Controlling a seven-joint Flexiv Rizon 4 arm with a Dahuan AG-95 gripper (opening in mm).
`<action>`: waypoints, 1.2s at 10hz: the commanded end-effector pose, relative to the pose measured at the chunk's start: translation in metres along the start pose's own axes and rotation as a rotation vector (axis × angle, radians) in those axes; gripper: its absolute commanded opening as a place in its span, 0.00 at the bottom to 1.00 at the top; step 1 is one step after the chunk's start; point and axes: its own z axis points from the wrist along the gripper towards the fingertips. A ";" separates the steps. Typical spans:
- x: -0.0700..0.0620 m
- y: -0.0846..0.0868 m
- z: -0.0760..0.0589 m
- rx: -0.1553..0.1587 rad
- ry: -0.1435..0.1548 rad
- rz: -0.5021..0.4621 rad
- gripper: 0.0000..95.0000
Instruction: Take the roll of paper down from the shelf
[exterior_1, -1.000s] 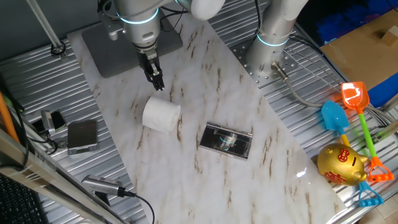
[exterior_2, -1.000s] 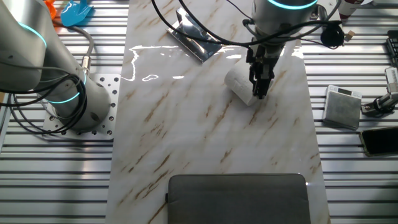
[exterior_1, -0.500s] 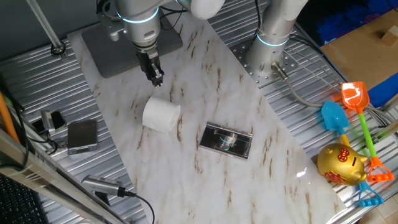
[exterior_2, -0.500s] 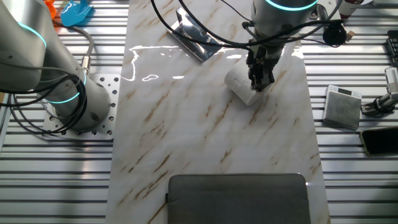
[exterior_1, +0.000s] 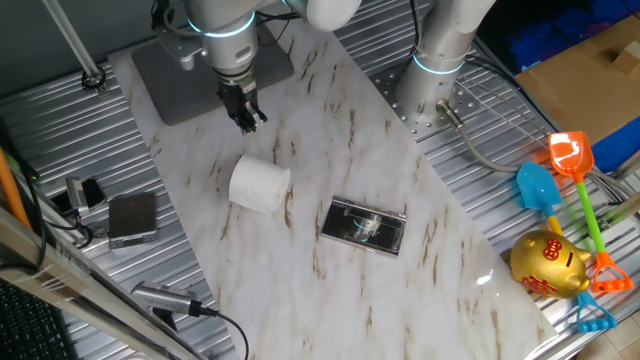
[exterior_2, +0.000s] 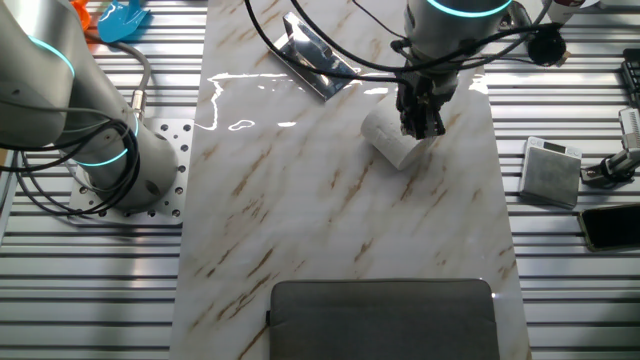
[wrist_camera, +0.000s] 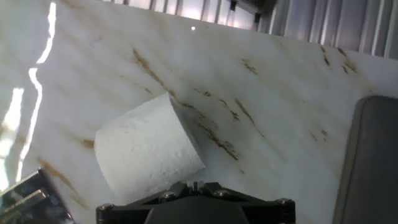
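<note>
Roll (exterior_1: 259, 186) lies on its side on the table (exterior_1: 340, 120), apart from shelf (exterior_1: 364, 226). Gripper (exterior_1: 246, 117) hangs above, empty; fingertips close together, at bottom edge of hand view.

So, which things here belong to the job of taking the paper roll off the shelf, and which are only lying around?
Part of the job:
- roll of paper, lying on its side on the marble top
- shelf, beside the roll, nothing on it
- gripper, above the roll, holding nothing

Just lying about:
- grey plate
- small grey box
- toy shovels
- gold piggy bank
</note>
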 end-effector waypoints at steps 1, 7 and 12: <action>-0.003 -0.001 0.001 -0.004 0.000 -0.156 0.00; -0.029 -0.011 0.010 -0.011 0.004 -0.430 0.00; -0.058 -0.017 0.014 -0.016 0.017 -0.768 0.00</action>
